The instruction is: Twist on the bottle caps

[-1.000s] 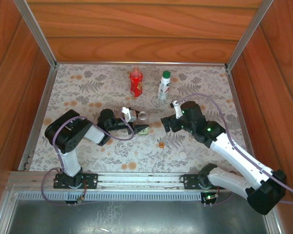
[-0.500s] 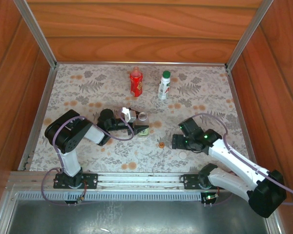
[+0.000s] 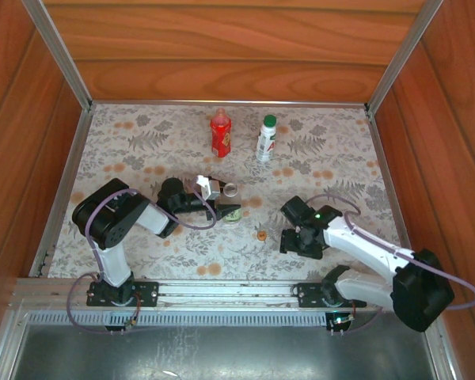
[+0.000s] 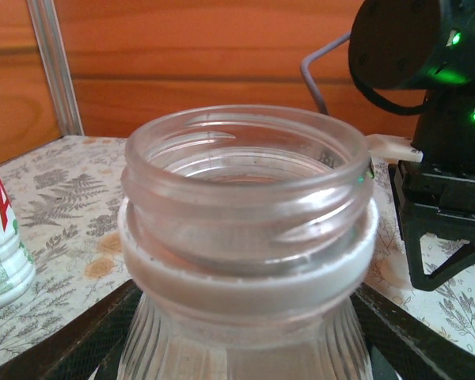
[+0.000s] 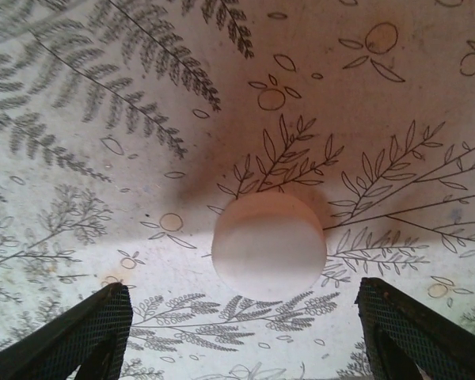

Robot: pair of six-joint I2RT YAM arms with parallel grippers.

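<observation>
We saw the left gripper (image 3: 222, 208) clamped on the clear bottle (image 4: 245, 229), which stood upright on the floral tablecloth (image 3: 142, 150) near the middle of the table. In the left wrist view its 2 dark fingers (image 4: 95, 342) pressed against the ribbed body from either side, below the white ring under the thread. The bottle's mouth was open. From above, the pale green label showed on the side facing the near edge.

The right gripper (image 3: 301, 242) pointed down at the cloth, to the right of the clear bottle and apart from it. Its jaws were spread wide and held nothing. The white cap (image 5: 269, 245) lay flat on the cloth between the 2 fingers (image 5: 95, 332), touching neither. In the left wrist view we also saw this gripper beyond the bottle's neck, with green lights on the arm above it.

Between the 2 grippers lay a small orange object (image 3: 261, 234), too small for us to tell whether it was a cap.

At the far side the red bottle (image 3: 220, 134) and the white bottle (image 3: 265, 142) stood upright, near each other but apart. The white one had the green cap (image 3: 269, 120) on top. The red bottle's top looked red as well, though we could not tell cap from neck.
</observation>
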